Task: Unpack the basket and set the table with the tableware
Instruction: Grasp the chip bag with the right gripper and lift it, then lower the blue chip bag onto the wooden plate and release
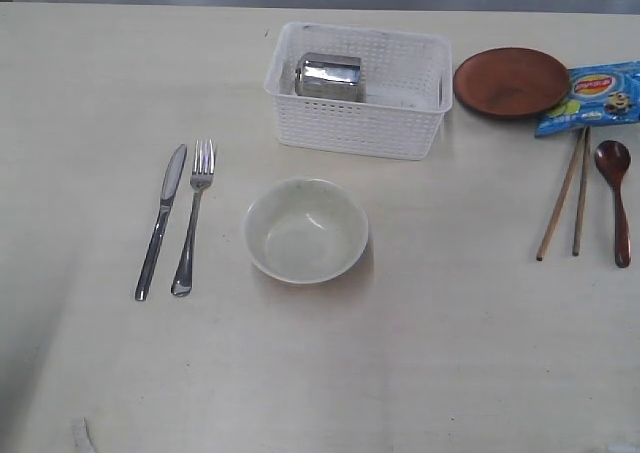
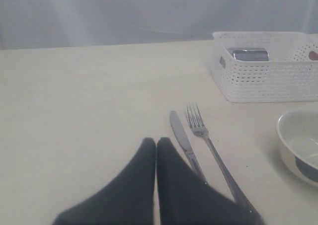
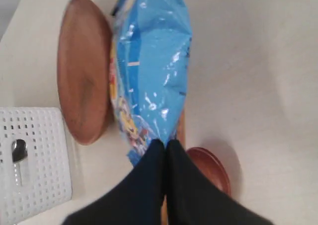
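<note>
The snack packet [image 1: 590,95], near the surface's [image 1: 450,353] far edge, runs off the right side of the exterior view. It also overlaps the rim of the plate [image 1: 510,81] and covers the top ends of the chopsticks [image 1: 562,198]. In the left wrist view, only the top of the cup [image 2: 250,54] shows above the wall of the basket [image 2: 263,81]. There the left claw [image 2: 156,141] covers the handle of the knife [image 2: 180,133] and the end of the fork [image 2: 198,125], and the picture's edge cuts off the bowl [image 2: 298,145] and the basket. In the right wrist view, the right claw [image 3: 165,144] hides much of the spoon [image 3: 211,168], and little of the chopsticks shows.
</note>
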### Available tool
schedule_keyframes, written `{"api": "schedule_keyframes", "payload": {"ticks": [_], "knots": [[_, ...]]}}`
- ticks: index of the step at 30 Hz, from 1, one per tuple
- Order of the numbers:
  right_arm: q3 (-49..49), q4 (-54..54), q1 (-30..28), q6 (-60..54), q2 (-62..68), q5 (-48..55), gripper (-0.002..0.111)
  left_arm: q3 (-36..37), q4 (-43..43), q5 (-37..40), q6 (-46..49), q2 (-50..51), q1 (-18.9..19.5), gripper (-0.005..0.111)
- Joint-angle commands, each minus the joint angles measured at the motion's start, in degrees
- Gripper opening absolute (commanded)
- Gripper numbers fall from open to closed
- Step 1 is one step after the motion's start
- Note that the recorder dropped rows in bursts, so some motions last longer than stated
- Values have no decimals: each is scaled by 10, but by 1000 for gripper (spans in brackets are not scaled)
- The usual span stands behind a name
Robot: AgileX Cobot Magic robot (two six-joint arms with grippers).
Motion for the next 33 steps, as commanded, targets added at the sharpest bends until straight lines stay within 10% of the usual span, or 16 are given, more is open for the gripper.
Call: {"api": "schedule_keyframes", "payload": {"ticks": [1,33], "knots": [[0,3,-14,-4,-78,-13,-1,2,0,-1,-2,-2,-3,0],[0,69,167,-50,-43,-55,-1,2,0,-1,-2,-2,-3,0]]}}
